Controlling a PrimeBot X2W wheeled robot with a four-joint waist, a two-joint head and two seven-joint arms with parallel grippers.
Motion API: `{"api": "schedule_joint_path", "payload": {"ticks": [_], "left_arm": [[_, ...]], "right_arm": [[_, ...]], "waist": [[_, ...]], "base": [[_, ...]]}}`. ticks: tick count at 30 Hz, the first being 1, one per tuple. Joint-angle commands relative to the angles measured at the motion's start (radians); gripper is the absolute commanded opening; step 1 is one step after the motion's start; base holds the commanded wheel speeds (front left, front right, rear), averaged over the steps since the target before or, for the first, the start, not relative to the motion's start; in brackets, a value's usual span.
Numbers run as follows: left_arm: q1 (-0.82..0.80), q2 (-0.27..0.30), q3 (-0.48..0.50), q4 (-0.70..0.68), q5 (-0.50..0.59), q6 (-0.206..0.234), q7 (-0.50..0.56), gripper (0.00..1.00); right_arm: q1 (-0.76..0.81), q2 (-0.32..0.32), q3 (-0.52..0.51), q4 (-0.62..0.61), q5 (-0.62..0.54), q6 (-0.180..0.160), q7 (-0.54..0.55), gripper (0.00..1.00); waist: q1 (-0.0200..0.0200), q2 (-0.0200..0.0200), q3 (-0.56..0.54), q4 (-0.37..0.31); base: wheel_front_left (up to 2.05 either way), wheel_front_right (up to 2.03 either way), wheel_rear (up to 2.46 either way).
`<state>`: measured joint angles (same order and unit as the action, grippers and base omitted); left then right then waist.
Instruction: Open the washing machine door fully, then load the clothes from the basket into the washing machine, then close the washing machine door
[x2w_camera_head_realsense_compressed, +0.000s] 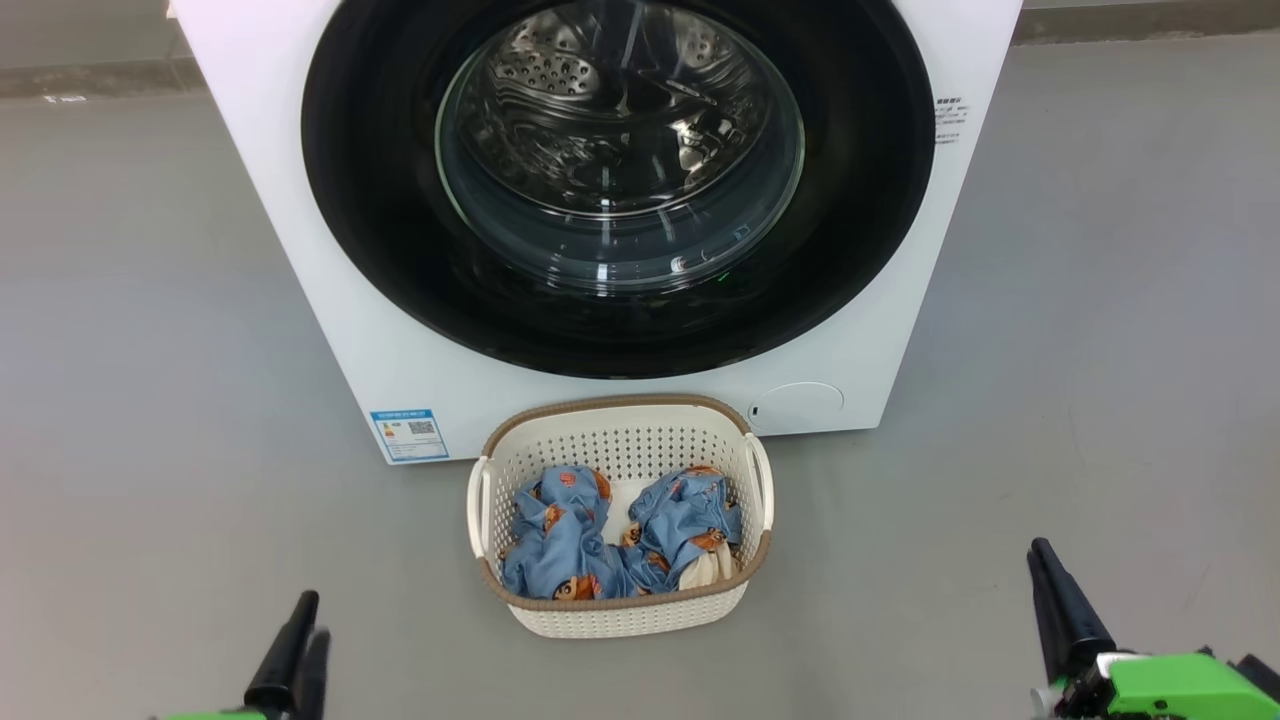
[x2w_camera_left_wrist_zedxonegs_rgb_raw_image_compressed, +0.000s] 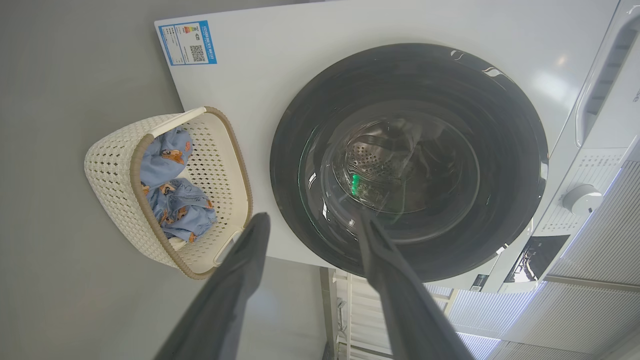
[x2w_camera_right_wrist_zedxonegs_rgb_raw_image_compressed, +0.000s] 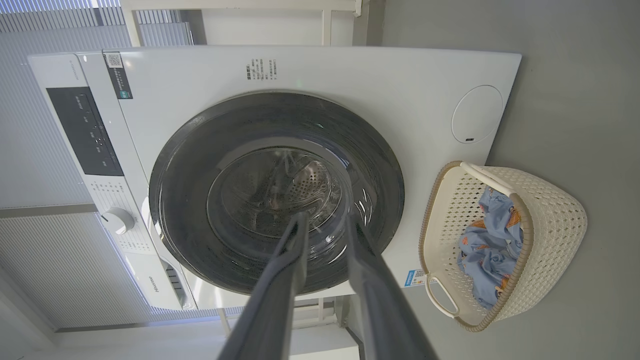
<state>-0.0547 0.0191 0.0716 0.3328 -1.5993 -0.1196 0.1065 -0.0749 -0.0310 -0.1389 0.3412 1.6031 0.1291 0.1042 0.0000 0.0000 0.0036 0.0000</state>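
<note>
The white washing machine (x2w_camera_head_realsense_compressed: 420, 390) (x2w_camera_left_wrist_zedxonegs_rgb_raw_image_compressed: 250, 65) (x2w_camera_right_wrist_zedxonegs_rgb_raw_image_compressed: 350, 70) stands straight ahead with its round black washing machine door (x2w_camera_head_realsense_compressed: 380, 200) (x2w_camera_left_wrist_zedxonegs_rgb_raw_image_compressed: 500, 175) (x2w_camera_right_wrist_zedxonegs_rgb_raw_image_compressed: 190, 200) shut flush; the steel drum shows through the glass. The cream basket (x2w_camera_head_realsense_compressed: 620, 620) (x2w_camera_left_wrist_zedxonegs_rgb_raw_image_compressed: 115, 175) (x2w_camera_right_wrist_zedxonegs_rgb_raw_image_compressed: 555, 220) sits on the floor against the machine's front and holds light-blue clothes (x2w_camera_head_realsense_compressed: 560, 540) (x2w_camera_left_wrist_zedxonegs_rgb_raw_image_compressed: 175, 205) (x2w_camera_right_wrist_zedxonegs_rgb_raw_image_compressed: 487, 245). My left gripper (x2w_camera_head_realsense_compressed: 312, 615) (x2w_camera_left_wrist_zedxonegs_rgb_raw_image_compressed: 312, 216) hovers open and empty at the lower left, short of the basket. At the lower right, my right gripper (x2w_camera_head_realsense_compressed: 1038, 550) (x2w_camera_right_wrist_zedxonegs_rgb_raw_image_compressed: 325, 215) is shut and empty.
Grey floor (x2w_camera_head_realsense_compressed: 150, 350) spreads on both sides of the machine and basket. A blue label sticker (x2w_camera_head_realsense_compressed: 408, 434) and a round cover (x2w_camera_head_realsense_compressed: 797, 405) mark the machine's lower front. A control knob (x2w_camera_right_wrist_zedxonegs_rgb_raw_image_compressed: 116, 220) and dark panel (x2w_camera_right_wrist_zedxonegs_rgb_raw_image_compressed: 85, 130) sit along its top.
</note>
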Motion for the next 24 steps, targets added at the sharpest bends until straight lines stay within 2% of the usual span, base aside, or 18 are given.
{"api": "schedule_joint_path", "payload": {"ticks": [1, 5, 11, 24], "left_arm": [[-0.022, 0.009, 0.001, -0.019, 0.002, -0.002, -0.004, 1.0], [-0.027, 0.011, -0.002, -0.027, 0.008, -0.003, -0.012, 1.0], [-0.032, 0.017, -0.01, -0.037, 0.019, -0.003, -0.027, 1.0], [-0.05, 0.045, -0.04, -0.06, 0.076, -0.004, -0.073, 1.0]], "right_arm": [[-0.019, -0.005, 0.004, -0.022, -0.005, 0.0, -0.004, 1.0], [-0.027, -0.008, 0.014, -0.028, -0.015, 0.0, -0.013, 1.0], [-0.038, -0.016, 0.03, -0.034, -0.032, 0.0, -0.028, 1.0], [-0.073, -0.042, 0.076, -0.038, -0.117, 0.0, -0.072, 1.0]], "waist": [[0.0002, 0.0, 0.001, 0.0], [0.0023, 0.0, -0.002, 0.0], [0.0001, 0.0, 0.0, -0.001], [0.0, 0.0, 0.002, -0.002]], "base": [[0.0, 0.0, 0.0], [0.0, 0.0, 0.0], [0.0, 0.0, 0.0], [0.0, 0.0, 0.0]]}}
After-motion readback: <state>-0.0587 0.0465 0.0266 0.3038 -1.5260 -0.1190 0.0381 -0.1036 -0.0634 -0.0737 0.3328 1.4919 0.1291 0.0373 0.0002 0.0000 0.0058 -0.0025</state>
